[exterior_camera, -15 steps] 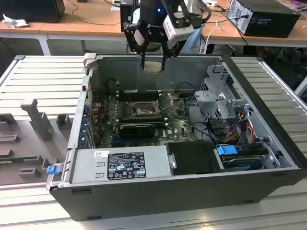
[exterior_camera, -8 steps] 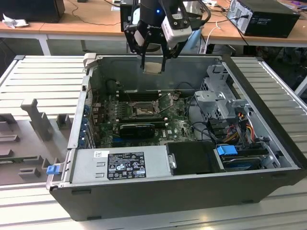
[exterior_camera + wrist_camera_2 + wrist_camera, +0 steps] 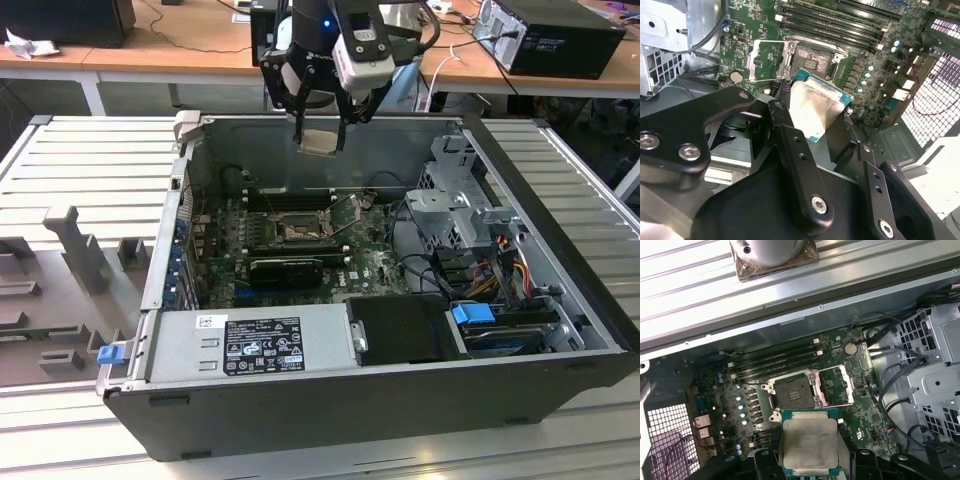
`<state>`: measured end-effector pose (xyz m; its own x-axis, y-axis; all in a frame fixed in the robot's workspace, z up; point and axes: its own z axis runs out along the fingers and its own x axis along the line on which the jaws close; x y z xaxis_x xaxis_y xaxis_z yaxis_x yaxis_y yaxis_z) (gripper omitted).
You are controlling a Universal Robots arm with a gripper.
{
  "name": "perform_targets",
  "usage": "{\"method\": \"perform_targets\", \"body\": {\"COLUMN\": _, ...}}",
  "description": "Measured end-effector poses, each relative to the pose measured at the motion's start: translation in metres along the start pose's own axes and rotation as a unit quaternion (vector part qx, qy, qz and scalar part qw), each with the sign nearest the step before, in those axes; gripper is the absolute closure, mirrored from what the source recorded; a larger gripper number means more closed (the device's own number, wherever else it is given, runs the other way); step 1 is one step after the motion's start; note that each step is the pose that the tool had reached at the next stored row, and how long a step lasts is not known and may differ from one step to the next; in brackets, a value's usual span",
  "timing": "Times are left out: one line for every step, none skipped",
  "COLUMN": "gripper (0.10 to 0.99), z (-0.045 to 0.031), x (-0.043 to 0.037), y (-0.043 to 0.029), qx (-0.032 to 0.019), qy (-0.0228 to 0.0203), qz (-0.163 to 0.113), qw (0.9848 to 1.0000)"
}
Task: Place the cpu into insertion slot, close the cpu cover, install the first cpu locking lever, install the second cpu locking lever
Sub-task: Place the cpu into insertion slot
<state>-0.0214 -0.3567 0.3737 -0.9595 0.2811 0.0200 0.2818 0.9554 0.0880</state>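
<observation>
My gripper (image 3: pixel 318 135) is shut on the cpu (image 3: pixel 319 141), a flat silvery square chip with a green edge. It hangs in the air in front of the back wall of the open computer case. Both wrist views show the cpu (image 3: pixel 815 107) (image 3: pixel 810 442) clamped by its edges between the black fingers (image 3: pixel 790 145). On the green motherboard below lies the insertion slot (image 3: pixel 297 231) (image 3: pixel 812 60) (image 3: pixel 792 392), dark-centred and uncovered. The cpu cover (image 3: pixel 766 60) (image 3: pixel 835 386) stands flipped open right beside the slot.
Long memory strips (image 3: pixel 775 360) run behind the slot, and a black finned block (image 3: pixel 285 270) sits in front of it. A drive cage (image 3: pixel 460 210) with cables fills the exterior view's right side. The power supply (image 3: pixel 250 345) lines the front. A grey moulded tray (image 3: pixel 60 290) lies outside the case.
</observation>
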Motion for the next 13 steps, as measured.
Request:
{"method": "perform_targets", "body": {"gripper": 0.561, "z": 0.0001, "x": 0.0000, "y": 0.0000, "qx": -0.0001, "qy": -0.0004, "qz": 0.005, "qw": 1.0000}}
{"method": "perform_targets", "body": {"gripper": 0.561, "z": 0.0001, "x": 0.0000, "y": 0.0000, "qx": -0.0002, "qy": -0.0008, "qz": 0.010, "qw": 1.0000}}
{"method": "perform_targets", "body": {"gripper": 0.561, "z": 0.0001, "x": 0.0000, "y": 0.0000, "qx": -0.0002, "qy": -0.0010, "qz": 0.012, "qw": 0.9999}}
{"method": "perform_targets", "body": {"gripper": 0.561, "z": 0.0002, "x": 0.0000, "y": 0.0000, "qx": -0.0004, "qy": -0.0015, "qz": 0.017, "qw": 0.9999}}
{"method": "perform_targets", "body": {"gripper": 0.561, "z": 0.0003, "x": 0.0000, "y": 0.0000, "qx": -0.0005, "qy": -0.0021, "qz": 0.024, "qw": 0.9997}}
{"method": "perform_targets", "body": {"gripper": 0.561, "z": 0.0004, "x": 0.0000, "y": 0.0000, "qx": -0.0005, "qy": -0.0024, "qz": 0.027, "qw": 0.9996}}
{"method": "perform_targets", "body": {"gripper": 0.561, "z": 0.0004, "x": 0.0000, "y": 0.0000, "qx": -0.0006, "qy": -0.0027, "qz": 0.031, "qw": 0.9995}}
{"method": "perform_targets", "body": {"gripper": 0.561, "z": 0.0005, "x": 0.0000, "y": -0.0001, "qx": -0.0008, "qy": -0.0033, "qz": 0.037, "qw": 0.9993}}
{"method": "perform_targets", "body": {"gripper": 0.561, "z": 0.0006, "x": 0.0000, "y": -0.0001, "qx": -0.0009, "qy": -0.0037, "qz": 0.042, "qw": 0.9991}}
{"method": "perform_targets", "body": {"gripper": 0.561, "z": 0.0007, "x": 0.0000, "y": -0.0001, "qx": -0.0010, "qy": -0.0042, "qz": 0.048, "qw": 0.9988}}
{"method": "perform_targets", "body": {"gripper": 0.561, "z": 0.0008, "x": 0.0000, "y": -0.0001, "qx": -0.0011, "qy": -0.0048, "qz": 0.054, "qw": 0.9985}}
{"method": "perform_targets", "body": {"gripper": 0.561, "z": 0.0009, "x": 0.0000, "y": -0.0001, "qx": -0.0013, "qy": -0.0053, "qz": 0.061, "qw": 0.9981}}
{"method": "perform_targets", "body": {"gripper": 0.561, "z": 0.0016, "x": 0.0000, "y": -0.0001, "qx": -0.0017, "qy": -0.0074, "qz": 0.084, "qw": 0.9964}}
